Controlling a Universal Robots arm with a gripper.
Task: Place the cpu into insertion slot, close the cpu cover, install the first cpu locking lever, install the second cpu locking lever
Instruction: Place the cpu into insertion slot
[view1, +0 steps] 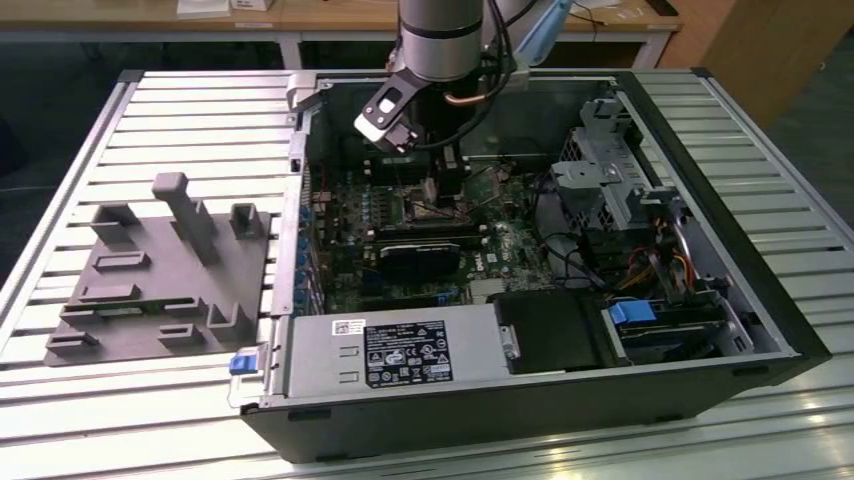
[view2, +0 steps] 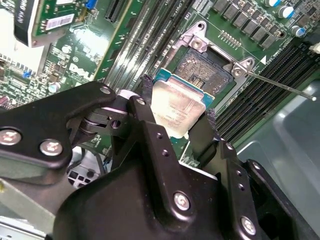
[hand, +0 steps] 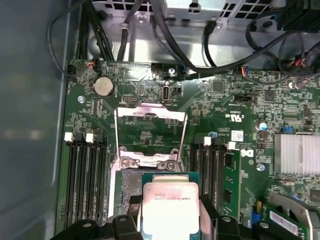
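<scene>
Misalignment is the risk we see. Our hand (view2: 179, 102) is clenched on two opposite edges of the cpu (view2: 180, 110), holding it near the insertion slot (view2: 207, 67) and not yet seated. If it goes down skewed, it could bend the contacts. The cpu cover (hand: 150, 112) lies open and a locking lever (view2: 280, 86) is unlatched, so either could snag.
</scene>
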